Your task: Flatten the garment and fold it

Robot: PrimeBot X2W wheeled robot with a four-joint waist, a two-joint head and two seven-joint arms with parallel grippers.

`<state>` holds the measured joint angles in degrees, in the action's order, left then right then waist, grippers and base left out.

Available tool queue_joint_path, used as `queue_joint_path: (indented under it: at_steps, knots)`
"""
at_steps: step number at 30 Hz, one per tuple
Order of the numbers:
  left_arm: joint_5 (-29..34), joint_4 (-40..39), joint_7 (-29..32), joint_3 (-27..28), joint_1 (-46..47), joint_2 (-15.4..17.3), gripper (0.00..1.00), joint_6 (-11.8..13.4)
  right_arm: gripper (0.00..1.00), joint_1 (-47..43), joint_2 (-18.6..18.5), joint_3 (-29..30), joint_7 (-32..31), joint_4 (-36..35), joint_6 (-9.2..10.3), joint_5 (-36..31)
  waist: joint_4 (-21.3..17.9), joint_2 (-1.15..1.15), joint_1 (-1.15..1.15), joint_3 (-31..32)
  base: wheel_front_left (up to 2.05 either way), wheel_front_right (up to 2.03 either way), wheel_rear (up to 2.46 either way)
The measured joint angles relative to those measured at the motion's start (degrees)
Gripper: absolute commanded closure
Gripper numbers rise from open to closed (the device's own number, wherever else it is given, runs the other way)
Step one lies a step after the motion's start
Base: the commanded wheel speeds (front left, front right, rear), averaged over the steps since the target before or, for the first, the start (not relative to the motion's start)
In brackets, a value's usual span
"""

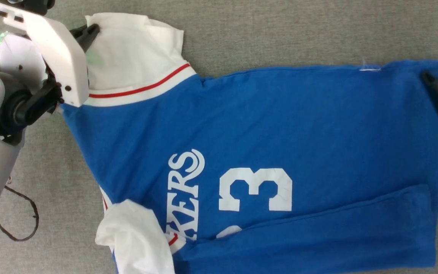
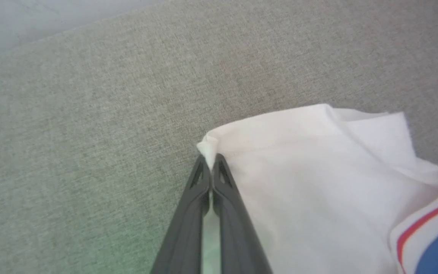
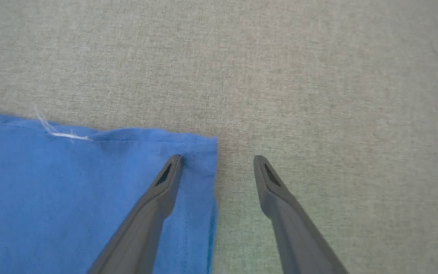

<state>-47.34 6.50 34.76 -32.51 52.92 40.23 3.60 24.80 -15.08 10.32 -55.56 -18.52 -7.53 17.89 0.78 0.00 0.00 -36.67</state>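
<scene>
Flattening step: left tool (image 2: 211, 159) grips the garment (image 1: 264, 125) by its far-left sleeve; right tool (image 3: 218, 158), wide astride the far-right hem, probably must close next.

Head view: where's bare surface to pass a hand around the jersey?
Free: grey cloth above the garment's top edge, between white sleeve and hem corner. Crowded: sleeve tip and hem corner, jaws at both; cord loop lower left.

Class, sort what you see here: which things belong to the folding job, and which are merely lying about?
Part of the job: the garment, blue with white sleeves; the left gripper, shut on a sleeve corner; the right gripper, open at the hem corner.
Just lying about: a thin dark cord looped on the grey surface.
</scene>
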Motion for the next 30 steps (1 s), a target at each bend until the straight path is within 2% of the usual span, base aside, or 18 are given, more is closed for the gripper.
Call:
queue_joint_path:
  at_steps: [5,6,7,10,11,14,18,24,25,30]
  knots:
    - [-0.01,-0.32,0.01,0.00,0.02,-0.11,1.00,0.18,0.00,-0.83,1.60,-0.51,-1.93,1.16,0.00,0.87,0.49,0.00,0.00,-0.32,0.00,0.00,0.00]
    - [-0.02,-0.36,0.02,-0.01,0.02,-0.16,1.00,0.29,0.31,-0.83,2.10,-0.31,-2.24,1.40,0.00,1.01,0.55,0.00,-0.01,-0.34,0.00,0.00,0.00]
    - [-0.03,-0.40,0.02,-0.02,0.02,-0.20,1.00,0.51,0.53,-0.81,2.60,0.00,-2.37,1.63,0.00,1.13,0.59,0.00,-0.01,-0.37,0.00,0.00,0.00]
    - [-0.05,-0.42,0.02,-0.07,0.03,-0.23,1.00,0.57,0.84,-0.48,3.31,0.14,-1.93,2.72,0.00,0.49,0.60,0.00,-0.01,-0.35,0.00,0.00,0.00]
    - [-0.05,-0.40,0.02,-0.11,0.03,-0.24,1.00,0.59,1.00,-0.38,2.92,-0.29,-1.37,3.20,0.00,-0.14,0.58,0.00,0.00,-0.28,0.00,0.00,0.00]
    - [-0.04,-0.15,0.01,-0.36,-0.01,-0.24,1.00,0.76,1.00,-0.14,1.47,-2.40,0.38,5.35,-0.01,-1.29,0.39,0.00,-0.01,0.28,0.00,0.00,0.00]
    - [0.20,-0.02,-1.71,-0.49,-0.05,-0.24,1.00,0.73,1.00,0.67,1.29,-2.80,4.67,7.99,-0.08,-1.27,-0.01,0.00,0.00,1.57,0.00,0.00,0.00]
    - [1.53,-0.46,-9.46,1.15,-0.62,-0.35,1.00,0.45,1.00,0.74,0.53,-2.71,10.60,8.57,-0.07,-1.09,-0.32,0.00,0.00,4.48,0.00,0.00,0.00]
    - [1.55,-1.08,-12.05,1.98,-2.02,-0.26,1.00,0.40,1.00,0.51,-0.41,-2.71,12.33,8.01,-0.07,-0.80,-0.29,0.00,0.00,5.56,0.00,0.00,0.00]
    - [0.89,-5.15,-17.27,3.61,-7.92,0.98,1.00,-0.02,1.00,-3.39,-1.19,-2.01,14.85,6.19,-0.07,0.59,-0.01,0.00,0.00,8.42,0.00,0.00,0.00]
